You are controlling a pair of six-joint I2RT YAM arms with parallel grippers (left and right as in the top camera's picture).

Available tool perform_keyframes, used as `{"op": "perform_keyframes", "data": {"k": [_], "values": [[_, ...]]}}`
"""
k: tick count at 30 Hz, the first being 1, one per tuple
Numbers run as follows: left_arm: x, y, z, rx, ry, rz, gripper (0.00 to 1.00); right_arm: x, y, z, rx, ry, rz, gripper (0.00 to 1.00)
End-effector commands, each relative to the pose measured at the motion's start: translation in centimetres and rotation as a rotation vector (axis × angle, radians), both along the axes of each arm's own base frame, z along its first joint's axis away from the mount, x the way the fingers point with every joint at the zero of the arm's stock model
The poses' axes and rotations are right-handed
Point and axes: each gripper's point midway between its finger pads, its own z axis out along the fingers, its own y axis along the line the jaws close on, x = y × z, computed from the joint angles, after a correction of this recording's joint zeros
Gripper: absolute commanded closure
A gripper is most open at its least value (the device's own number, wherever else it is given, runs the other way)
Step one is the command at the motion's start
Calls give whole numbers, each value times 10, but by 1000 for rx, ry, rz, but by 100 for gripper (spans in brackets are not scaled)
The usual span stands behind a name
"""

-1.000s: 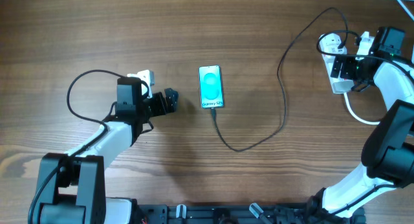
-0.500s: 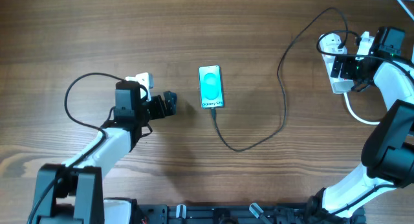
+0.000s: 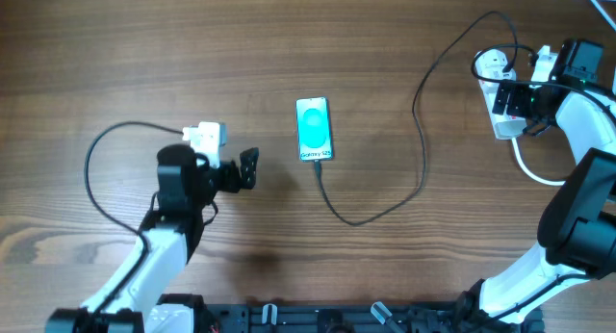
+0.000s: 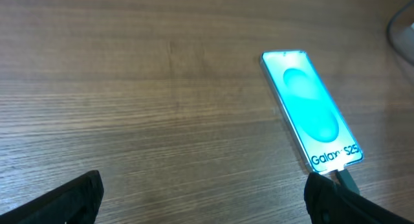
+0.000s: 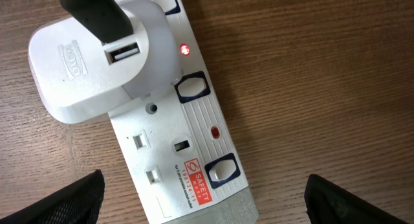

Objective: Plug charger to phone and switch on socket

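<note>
Wood-grain counter point(image 3: 144, 44). Left fingers point(image 4: 65, 201) spread wide, empty; phone point(image 4: 312, 111) ahead, toward the right one, charger point(image 3: 421, 131) tip apparently seated at its bottom edge. Right fingers point(image 5: 65, 198) equally wide, empty; socket point(image 5: 187, 153) directly beneath, red lamp point(image 5: 185, 50) lit. Likely hazards: a stray sweep nudging the phone and tugging the tip loose, or knocking the rocker point(image 5: 192, 87) off.

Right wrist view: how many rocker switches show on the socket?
3 switches: one at the top edge, one beside the plug head, one near the socket's end. More may be hidden.
</note>
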Motion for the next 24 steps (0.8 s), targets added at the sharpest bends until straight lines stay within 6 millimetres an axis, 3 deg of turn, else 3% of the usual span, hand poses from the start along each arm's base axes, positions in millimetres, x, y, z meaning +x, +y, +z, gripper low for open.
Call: {"op": "perform_keyframes", "data": {"k": [1, 10, 15, 24], "values": [[-15, 2, 1, -30, -51, -32, 0, 4, -6, 12, -15, -30, -20, 0], [-34, -3, -11, -79, -49, -43, 0, 4, -6, 12, -15, -30, -20, 0], [-50, -1, -8, -93, -141, -28, 0, 4, -6, 12, -15, -30, -21, 0], [-66, 9, -7, -58, -111, 30, 0, 4, -6, 12, -15, -30, -21, 0]]}}
